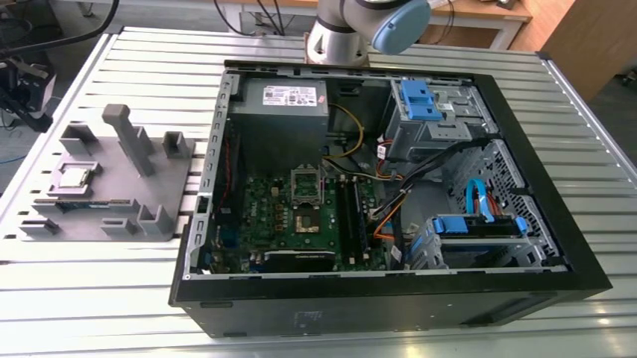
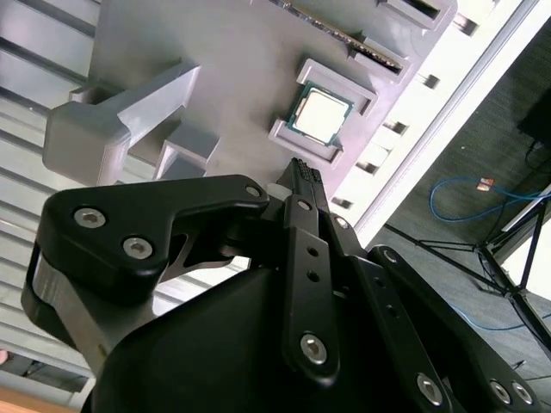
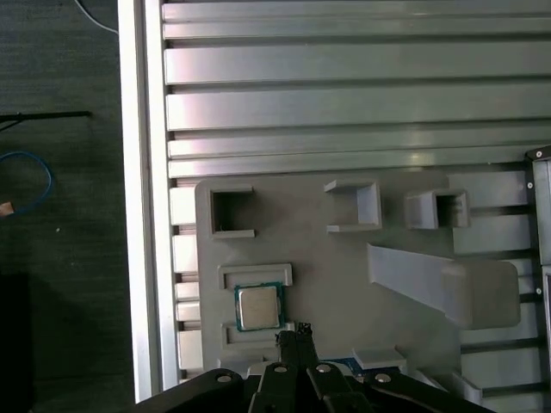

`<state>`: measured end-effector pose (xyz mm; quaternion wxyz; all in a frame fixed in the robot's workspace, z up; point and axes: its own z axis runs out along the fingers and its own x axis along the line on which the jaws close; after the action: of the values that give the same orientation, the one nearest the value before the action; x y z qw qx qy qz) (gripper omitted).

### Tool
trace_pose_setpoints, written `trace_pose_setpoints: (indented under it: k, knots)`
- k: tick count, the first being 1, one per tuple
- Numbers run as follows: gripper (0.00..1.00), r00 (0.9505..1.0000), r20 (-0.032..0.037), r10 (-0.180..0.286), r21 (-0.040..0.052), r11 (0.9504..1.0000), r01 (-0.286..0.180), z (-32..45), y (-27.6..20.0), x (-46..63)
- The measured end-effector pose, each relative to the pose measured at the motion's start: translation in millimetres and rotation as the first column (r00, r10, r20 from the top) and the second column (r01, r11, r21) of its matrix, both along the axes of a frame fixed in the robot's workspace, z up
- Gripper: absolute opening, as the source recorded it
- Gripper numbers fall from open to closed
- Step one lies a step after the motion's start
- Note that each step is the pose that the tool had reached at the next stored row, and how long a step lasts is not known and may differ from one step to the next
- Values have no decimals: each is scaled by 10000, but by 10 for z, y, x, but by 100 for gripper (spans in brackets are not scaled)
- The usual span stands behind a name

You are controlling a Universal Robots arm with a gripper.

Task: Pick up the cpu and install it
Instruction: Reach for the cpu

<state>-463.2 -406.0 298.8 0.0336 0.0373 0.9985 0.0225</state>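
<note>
The cpu point(image 1: 74, 177) is a small square chip with a pale silvery top. It lies flat in a recess of the grey fixture plate point(image 1: 119, 195), at the exterior view's left. Both wrist views show the cpu point(image 2: 325, 114) point(image 3: 259, 307) from above, just past the black fingertips. My gripper point(image 3: 294, 332) point(image 2: 305, 169) hangs above the fixture, clear of the chip, its fingers shut together on nothing. The green motherboard point(image 1: 267, 210) lies inside the open computer case point(image 1: 557, 246), with its dark socket point(image 1: 304, 221) near the middle.
The fixture carries raised grey blocks and a tall post point(image 1: 121, 130) beside the cpu. The slatted metal table point(image 1: 100, 291) ends close to the fixture, with floor and a blue cable point(image 3: 30, 185) beyond. Cables and blue drive bays point(image 1: 418, 101) crowd the case.
</note>
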Motion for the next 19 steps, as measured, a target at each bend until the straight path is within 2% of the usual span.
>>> trace_pose_setpoints:
  k: [15,19]
  knots:
    - [11,10000,1,-2,-7,10000,2,-136,-21,-47]
    - [11,10000,-1,-1,-16,10000,1,-194,-23,-48]
